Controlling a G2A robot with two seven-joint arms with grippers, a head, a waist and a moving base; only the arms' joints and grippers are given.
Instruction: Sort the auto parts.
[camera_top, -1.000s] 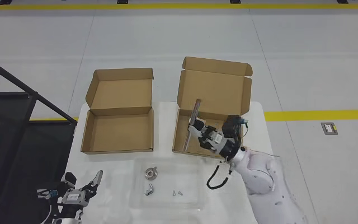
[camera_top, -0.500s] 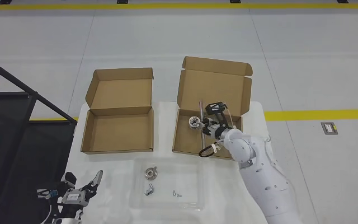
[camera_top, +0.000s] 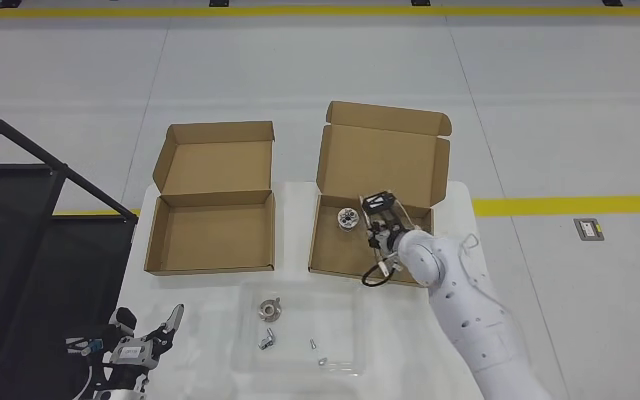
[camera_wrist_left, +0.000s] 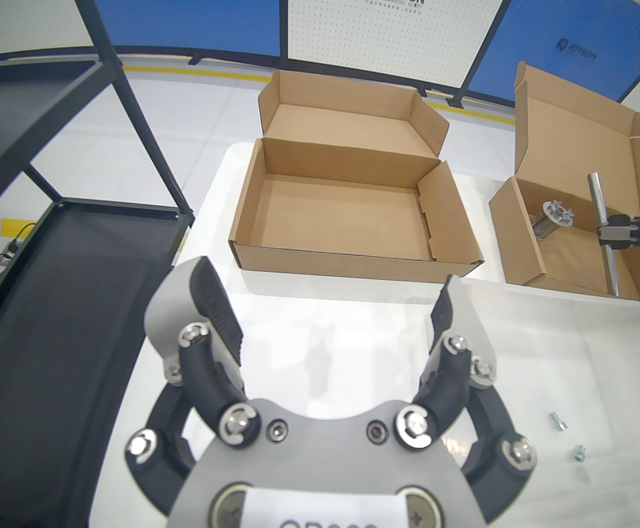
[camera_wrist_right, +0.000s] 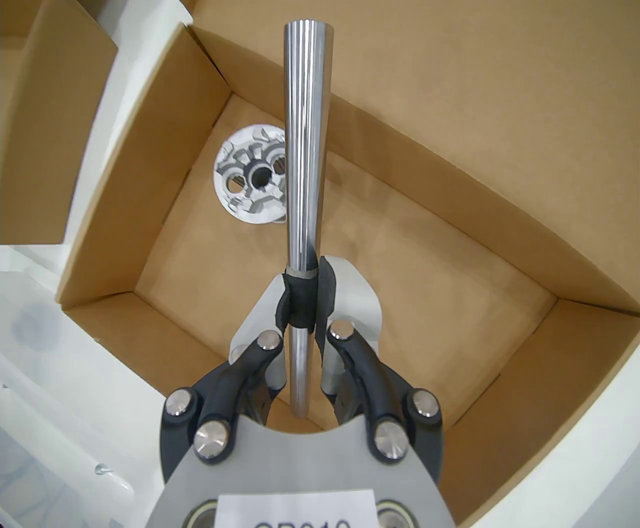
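My right gripper (camera_wrist_right: 303, 296) is shut on a long polished steel rod (camera_wrist_right: 303, 150) and holds it above the floor of the right cardboard box (camera_top: 325, 262). From the left wrist view, the rod (camera_wrist_left: 601, 220) stands nearly upright in the right gripper (camera_wrist_left: 619, 233). A round flanged metal part (camera_wrist_right: 250, 182) lies in the box's far left corner (camera_top: 346, 217). My left gripper (camera_wrist_left: 330, 295) is open and holds nothing, well above the table's near left corner (camera_top: 150, 335).
The left cardboard box (camera_top: 212, 235) has nothing in it. A clear tray (camera_top: 345, 305) at the table's front holds a round metal part (camera_top: 268, 309), a small fitting (camera_top: 267, 342) and two bolts (camera_top: 312, 343). A black rack (camera_top: 40, 250) stands left of the table.
The right gripper has carried the rod from the box's left part toward its middle, turning at the wrist. One bolt in the tray sits a little nearer. The left arm is unmoved.
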